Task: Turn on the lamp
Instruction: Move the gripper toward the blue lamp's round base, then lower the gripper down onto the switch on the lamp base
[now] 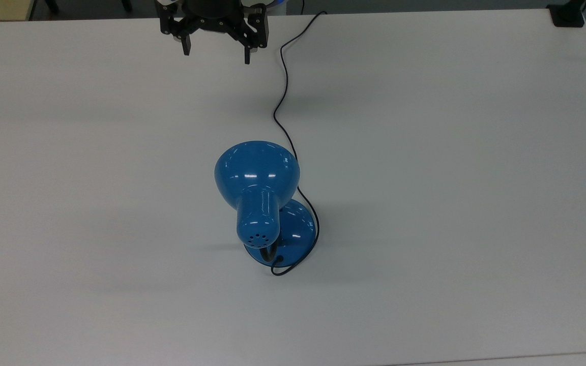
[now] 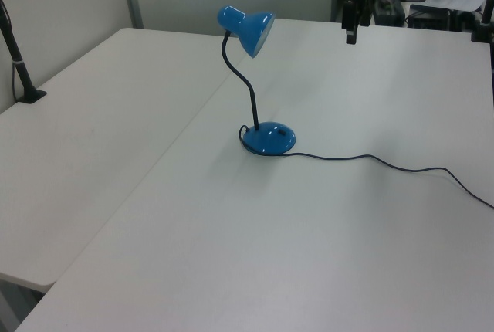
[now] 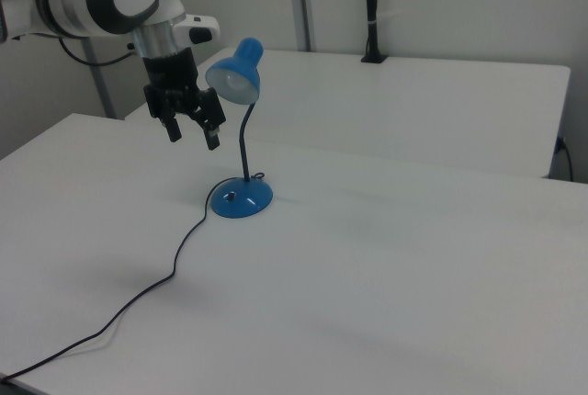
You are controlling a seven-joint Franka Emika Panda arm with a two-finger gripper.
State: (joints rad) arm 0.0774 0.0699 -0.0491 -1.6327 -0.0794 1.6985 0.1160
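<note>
- Blue lamp (image 1: 262,203) is stood near the middle of the white table (image 1: 450,203), its shade bent forward on the black neck so that the round base (image 3: 243,199) is left partly exposed from above.
- Black cord (image 1: 280,101) is trailed off towards the top view's upper edge.
- Gripper (image 1: 216,57) is held high above the table, well apart from the lamp, with the jaws spread open and nothing between them, presumably before an approach to a switch on the base.
</note>
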